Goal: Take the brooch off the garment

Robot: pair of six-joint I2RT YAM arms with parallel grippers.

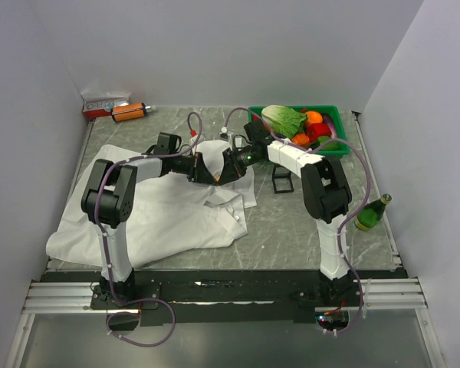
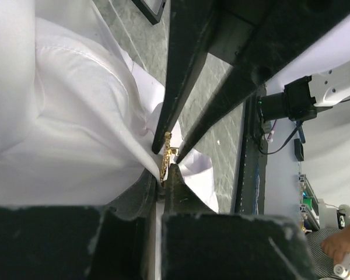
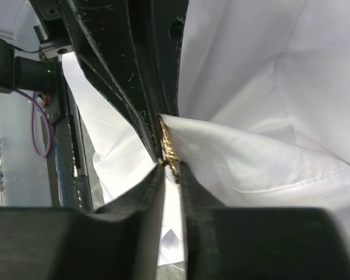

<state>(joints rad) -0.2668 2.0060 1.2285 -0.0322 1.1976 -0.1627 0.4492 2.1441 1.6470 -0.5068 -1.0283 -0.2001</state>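
The brooch point(image 2: 166, 156) sits at frame centre in the left wrist view, on a raised fold of the shirt point(image 1: 161, 218), its long axis running up and down between both sets of tips. Your left gripper point(image 2: 162, 179) is pressed together on its lower end. The right gripper point(image 3: 172, 175) looks slightly parted around it; you cannot tell if it pinches. Both are equally near. The green crate point(image 1: 339, 123), upper right, holds vegetables point(image 1: 285, 119).

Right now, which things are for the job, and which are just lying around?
For the job: brooch, white shirt.
Just lying around: green basket, green bottle, orange cylinder, red-and-white box.
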